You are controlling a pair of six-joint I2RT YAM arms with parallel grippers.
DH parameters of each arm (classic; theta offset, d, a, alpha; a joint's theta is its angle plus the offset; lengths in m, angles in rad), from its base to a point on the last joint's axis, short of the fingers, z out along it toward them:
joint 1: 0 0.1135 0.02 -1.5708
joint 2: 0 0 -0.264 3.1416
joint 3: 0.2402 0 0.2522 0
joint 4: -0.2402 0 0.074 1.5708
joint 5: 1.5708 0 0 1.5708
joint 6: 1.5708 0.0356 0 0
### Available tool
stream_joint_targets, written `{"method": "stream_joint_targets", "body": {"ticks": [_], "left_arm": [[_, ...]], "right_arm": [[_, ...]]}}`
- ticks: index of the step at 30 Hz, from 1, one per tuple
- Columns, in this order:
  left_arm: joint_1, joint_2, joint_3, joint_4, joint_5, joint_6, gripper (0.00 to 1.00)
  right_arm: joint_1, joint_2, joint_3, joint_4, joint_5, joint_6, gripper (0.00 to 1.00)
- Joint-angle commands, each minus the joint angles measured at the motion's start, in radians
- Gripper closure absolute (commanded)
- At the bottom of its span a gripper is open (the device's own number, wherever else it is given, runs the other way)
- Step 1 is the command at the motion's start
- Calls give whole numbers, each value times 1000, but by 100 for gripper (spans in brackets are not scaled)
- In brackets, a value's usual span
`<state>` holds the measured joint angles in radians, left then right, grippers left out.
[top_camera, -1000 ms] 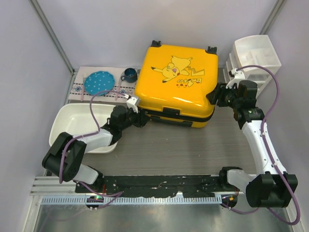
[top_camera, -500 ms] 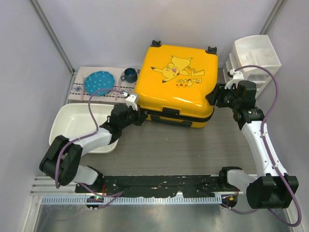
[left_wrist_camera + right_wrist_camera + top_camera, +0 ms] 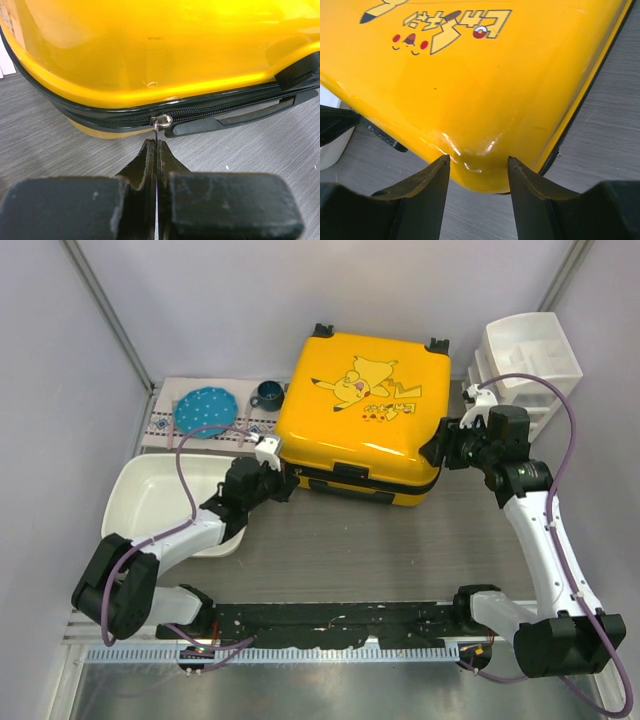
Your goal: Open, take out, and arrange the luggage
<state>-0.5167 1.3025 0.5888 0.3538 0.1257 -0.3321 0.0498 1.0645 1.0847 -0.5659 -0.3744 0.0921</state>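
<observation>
The luggage fills the middle back of the bench, with the white tray near its left front corner and the white drawer unit near its right rear, leaving narrow gaps on both flanks. The left tool, pinched on the zipper pull, sits in the left gap; the right tool, fingers apart, straddles the right front corner. Bare bench lies open between the luggage's front and the bench's near edge.
</observation>
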Motion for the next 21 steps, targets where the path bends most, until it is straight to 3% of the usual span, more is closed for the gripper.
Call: {"method": "stream_joint_targets", "body": {"ticks": [1,10,17,21], "left_arm": [[1,27,74,123,-49,31,100],[-3,44,83,171,-37,22,100],[-3,53,101,177,-54,12,90],[-3,55,105,175,-66,1,90]], "right_arm": [[53,15,50,-8,-80,57,45],[90,37,38,26,-69,54,44],[137,37,26,51,-51,64,43],[168,43,11,49,-20,51,44]]}}
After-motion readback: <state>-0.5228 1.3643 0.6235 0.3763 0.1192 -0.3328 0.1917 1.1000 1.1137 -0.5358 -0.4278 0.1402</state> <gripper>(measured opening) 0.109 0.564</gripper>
